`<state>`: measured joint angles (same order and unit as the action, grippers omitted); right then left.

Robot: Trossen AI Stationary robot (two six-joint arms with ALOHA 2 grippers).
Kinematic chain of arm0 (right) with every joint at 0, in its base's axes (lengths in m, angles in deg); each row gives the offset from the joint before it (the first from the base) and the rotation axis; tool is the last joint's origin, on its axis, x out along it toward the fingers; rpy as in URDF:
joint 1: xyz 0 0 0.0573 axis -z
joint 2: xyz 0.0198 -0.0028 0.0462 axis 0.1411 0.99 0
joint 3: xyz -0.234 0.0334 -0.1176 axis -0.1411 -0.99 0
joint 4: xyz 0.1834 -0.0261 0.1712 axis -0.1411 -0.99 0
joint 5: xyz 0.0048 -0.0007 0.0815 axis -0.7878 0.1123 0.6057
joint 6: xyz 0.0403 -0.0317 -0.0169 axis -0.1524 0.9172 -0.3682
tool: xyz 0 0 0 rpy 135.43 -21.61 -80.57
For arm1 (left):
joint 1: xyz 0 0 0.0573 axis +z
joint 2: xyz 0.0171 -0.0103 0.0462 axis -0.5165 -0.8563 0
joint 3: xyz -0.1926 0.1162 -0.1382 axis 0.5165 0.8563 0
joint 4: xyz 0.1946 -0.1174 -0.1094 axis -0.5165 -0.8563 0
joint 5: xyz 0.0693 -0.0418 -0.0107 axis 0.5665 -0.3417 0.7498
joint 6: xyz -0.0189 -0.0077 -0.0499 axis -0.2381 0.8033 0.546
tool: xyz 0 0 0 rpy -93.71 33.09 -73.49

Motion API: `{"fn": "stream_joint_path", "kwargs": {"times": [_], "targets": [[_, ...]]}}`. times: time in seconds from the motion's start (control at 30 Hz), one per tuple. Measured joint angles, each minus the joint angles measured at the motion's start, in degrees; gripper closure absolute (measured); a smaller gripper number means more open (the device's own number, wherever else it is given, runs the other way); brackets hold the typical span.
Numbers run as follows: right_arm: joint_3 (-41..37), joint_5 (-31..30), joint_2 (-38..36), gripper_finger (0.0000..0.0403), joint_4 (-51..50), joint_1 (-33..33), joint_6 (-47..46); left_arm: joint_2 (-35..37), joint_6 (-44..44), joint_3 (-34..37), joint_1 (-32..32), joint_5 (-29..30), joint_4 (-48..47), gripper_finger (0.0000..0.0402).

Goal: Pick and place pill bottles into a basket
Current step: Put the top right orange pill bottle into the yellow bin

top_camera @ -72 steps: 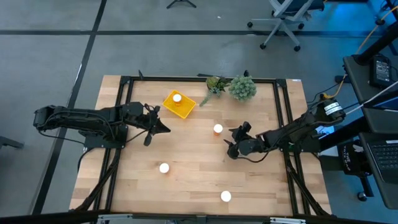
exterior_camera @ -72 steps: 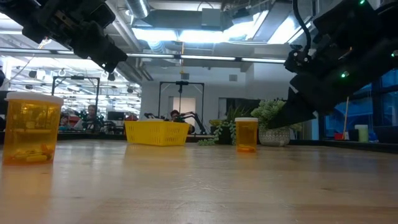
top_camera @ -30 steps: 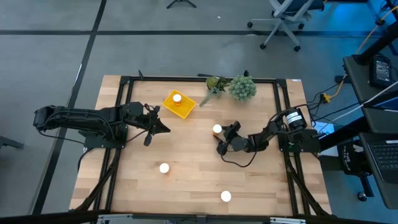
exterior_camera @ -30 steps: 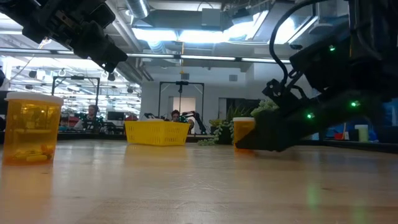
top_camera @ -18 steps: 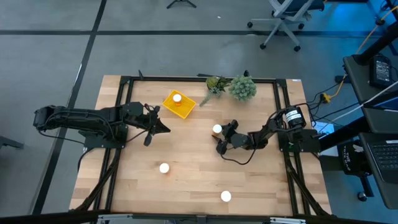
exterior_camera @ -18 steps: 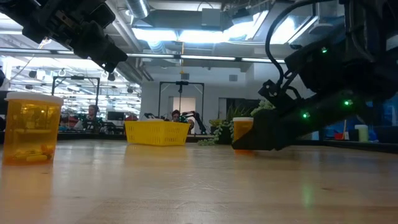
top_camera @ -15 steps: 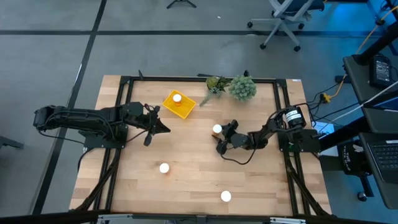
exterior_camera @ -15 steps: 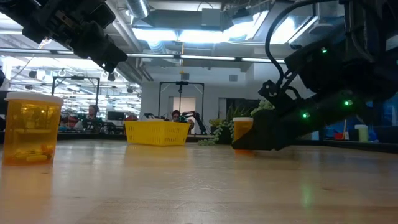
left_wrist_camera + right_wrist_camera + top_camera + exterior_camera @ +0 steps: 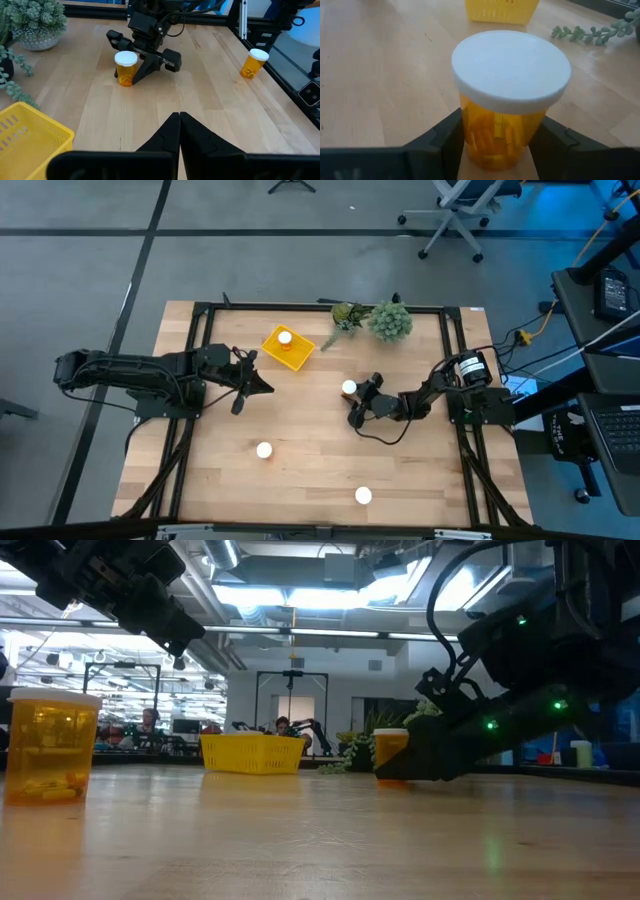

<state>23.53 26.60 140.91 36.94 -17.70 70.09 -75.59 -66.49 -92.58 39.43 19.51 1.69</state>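
Right end effector [image 9: 495,150] low on counter [image 9: 300,430], fingers spread either side of mid-counter pill bottle [image 9: 510,95]; contact unclear from overhead. Left end effector [image 9: 179,131] pinched together, empty, near yellow basket [image 9: 288,347], one bottle inside.

Overhead view. Wooden tabletop [image 9: 300,430] with a yellow basket [image 9: 288,348] at far left holding one pill bottle [image 9: 285,337]. The right gripper [image 9: 356,402] lies just beside a centre bottle [image 9: 348,388]. Two bottles stand nearer: one left [image 9: 264,450], one right [image 9: 363,496]. The left gripper [image 9: 250,383] is near the basket. Plants [image 9: 378,318] sit at the far edge.
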Motion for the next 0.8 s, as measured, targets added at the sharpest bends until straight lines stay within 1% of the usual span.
{"fn": "stream_joint_path", "kwargs": {"times": [0.2,0.33,0.47,0.63,0.8], "targets": [[0.0,0.38,0.0,0.0207,0.88,-0.02,0.42,0.0,0.0,0.0,-0.01,0.01,0.0,0.0394],[0.0,3.11,-1.47,0.0208,3.38,-0.04,2.89,0.01,0.0,0.0,-0.01,0.01,0.0,0.0397],[0.0,4.33,-4.94,0.0213,3.41,-0.11,5.58,0.0,0.0,0.0,-0.01,0.01,0.0,0.0396],[0.0,5.54,-10.05,0.021,3.31,-0.73,9.82,0.0,0.0,0.0,0.0,0.01,0.16,0.0388],[0.0,6.32,-15.32,0.0209,0.31,-0.7,10.73,0.0,0.0,0.0,0.01,0.03,3.91,0.0372]]}}
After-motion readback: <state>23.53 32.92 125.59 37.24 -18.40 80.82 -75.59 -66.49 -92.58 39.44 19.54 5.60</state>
